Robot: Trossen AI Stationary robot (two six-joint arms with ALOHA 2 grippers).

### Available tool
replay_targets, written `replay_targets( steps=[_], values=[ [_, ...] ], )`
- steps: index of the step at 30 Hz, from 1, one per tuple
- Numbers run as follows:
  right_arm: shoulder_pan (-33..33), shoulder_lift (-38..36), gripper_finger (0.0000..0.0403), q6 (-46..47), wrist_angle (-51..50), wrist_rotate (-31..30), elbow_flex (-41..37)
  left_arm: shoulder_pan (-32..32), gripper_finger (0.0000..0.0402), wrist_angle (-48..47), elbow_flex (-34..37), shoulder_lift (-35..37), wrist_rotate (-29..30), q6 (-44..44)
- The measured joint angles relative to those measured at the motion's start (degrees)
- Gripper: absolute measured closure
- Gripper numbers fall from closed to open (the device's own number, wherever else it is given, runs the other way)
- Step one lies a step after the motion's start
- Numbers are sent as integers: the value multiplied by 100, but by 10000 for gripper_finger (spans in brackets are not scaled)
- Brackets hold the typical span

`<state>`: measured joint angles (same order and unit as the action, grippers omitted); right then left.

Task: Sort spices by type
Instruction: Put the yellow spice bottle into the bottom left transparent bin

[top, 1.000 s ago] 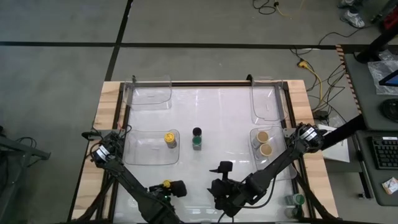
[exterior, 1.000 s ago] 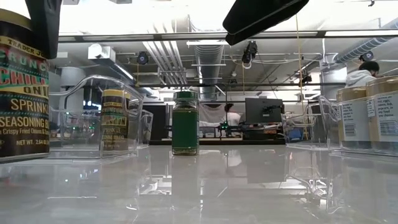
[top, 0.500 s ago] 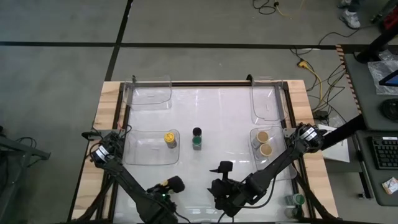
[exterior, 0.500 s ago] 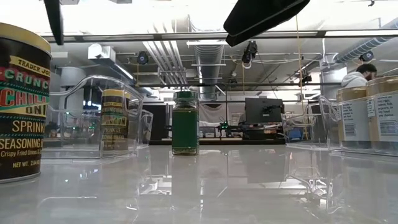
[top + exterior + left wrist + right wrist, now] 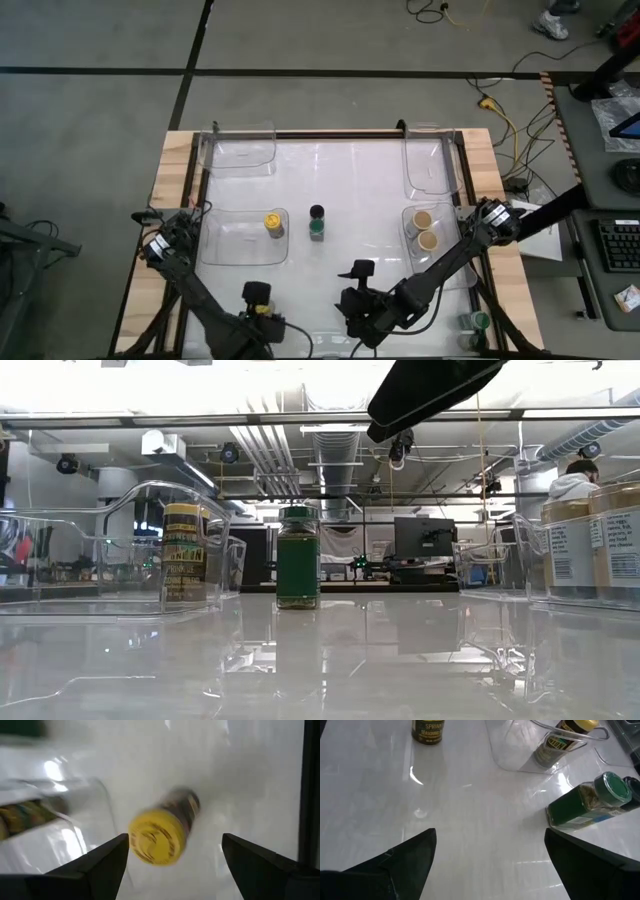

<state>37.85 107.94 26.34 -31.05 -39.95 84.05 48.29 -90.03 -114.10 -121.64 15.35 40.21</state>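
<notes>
A yellow-lidded spice jar (image 5: 157, 837) shows blurred between the open fingers of my left gripper (image 5: 175, 837), close to the table's near edge (image 5: 258, 295). The right wrist view shows that jar (image 5: 427, 731) upright on its base. A second yellow-lidded jar (image 5: 272, 222) stands in the left clear tray (image 5: 225, 245). A green-lidded jar (image 5: 317, 232) and a black-lidded jar (image 5: 317, 213) stand together mid-table. Two tan-lidded jars (image 5: 425, 229) stand in the right tray. My right gripper (image 5: 490, 865) hangs open over bare table near the near edge (image 5: 356, 272). My left gripper is open above the yellow-lidded jar, moving off it after letting go. The lid's edge (image 5: 132, 837) shows right beside one finger (image 5: 117, 852). I cannot tell whether that finger touches it.
Two more clear trays (image 5: 240, 150) (image 5: 430, 160) stand by the table's far edge. A green-lidded jar (image 5: 478, 322) sits off the white surface at the near right corner. A dark part of an arm (image 5: 430, 385) hangs over the table's middle. A person (image 5: 580, 480) is far behind.
My left gripper has swung from pointing toward the table's right to pointing toward its far edge, shifting toward the near edge. The yellow-lidded jar that filled the low view's left edge sank lower in that view, then went out of it.
</notes>
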Motion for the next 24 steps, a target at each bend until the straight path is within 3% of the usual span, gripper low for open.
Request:
replay_targets(
  steps=[6,14,19,24],
  values=[
    [0,0,39,-22,2,1,0,171,106,5,-331,2,699,872],
    [0,0,39,-39,2,-8,-6,156,114,9,-256,2,1512,4163],
    [0,0,39,-39,4,-9,-11,166,118,3,-111,4,1513,4586],
    [-4,0,39,-39,4,-10,-11,197,118,3,265,4,938,4361]
  ],
)
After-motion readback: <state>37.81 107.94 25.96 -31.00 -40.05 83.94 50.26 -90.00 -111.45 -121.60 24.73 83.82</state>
